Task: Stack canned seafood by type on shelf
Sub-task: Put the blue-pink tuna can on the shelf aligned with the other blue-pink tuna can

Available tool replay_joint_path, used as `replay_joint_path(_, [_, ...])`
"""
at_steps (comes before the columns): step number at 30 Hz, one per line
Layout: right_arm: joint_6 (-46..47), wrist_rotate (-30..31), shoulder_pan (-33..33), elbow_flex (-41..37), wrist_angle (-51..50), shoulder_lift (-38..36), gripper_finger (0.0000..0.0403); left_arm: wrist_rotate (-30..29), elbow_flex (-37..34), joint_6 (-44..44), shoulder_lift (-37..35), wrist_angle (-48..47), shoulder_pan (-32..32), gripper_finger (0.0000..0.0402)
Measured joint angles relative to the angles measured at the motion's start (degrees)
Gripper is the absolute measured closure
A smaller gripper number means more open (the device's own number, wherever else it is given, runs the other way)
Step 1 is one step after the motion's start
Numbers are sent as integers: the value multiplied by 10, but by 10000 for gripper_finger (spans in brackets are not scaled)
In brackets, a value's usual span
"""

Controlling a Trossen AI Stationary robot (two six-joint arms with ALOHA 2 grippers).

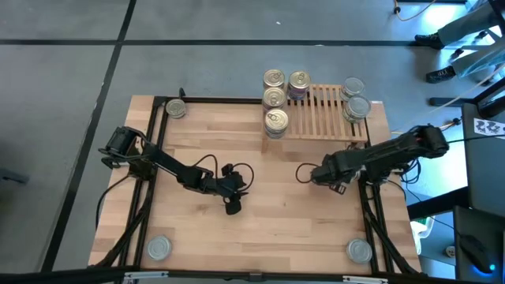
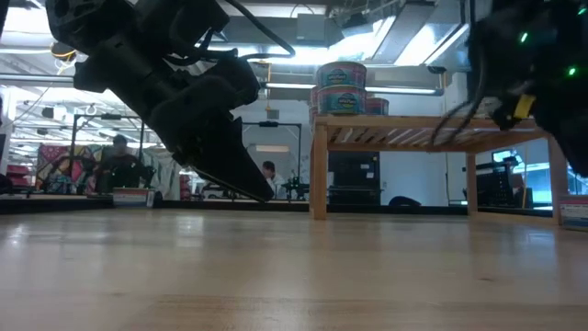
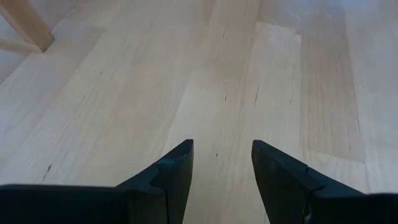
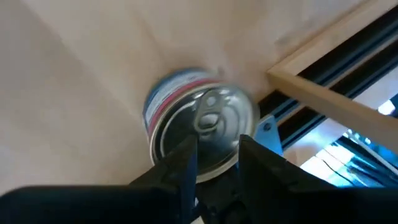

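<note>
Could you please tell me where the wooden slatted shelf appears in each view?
High view: shelf, upper right of centre.
Low view: right of centre, raised on legs.
Left wrist view: probably its leg, at the picture's edge.
Right wrist view: not recognisable.
Shared landmark: stacked cans at its end.

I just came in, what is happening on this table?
A two-armed robot is sorting tins onto the shelf. Gold-topped cans stand at its left end, silver-topped cans at its right. The left gripper hovers open over the bare table; the right gripper is mid-table, its fingers closed on a can.
</note>
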Motion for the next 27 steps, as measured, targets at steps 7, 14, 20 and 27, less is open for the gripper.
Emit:
replay_joint_path(7, [-53,-10,-46,-4,9,101,291,0,0,-2,0,0,0,240])
replay_joint_path(14, [-95,-10,-60,-8,30,151,291,0,0,-2,0,-4,0,240])
replay_joint_path(20, [-103,-20,-54,16,41,152,291,0,0,0,0,-3,0,240])
replay_joint_path(27, [-141,-25,-1,66,97,152,291,0,0,1,0,-2,0,240])
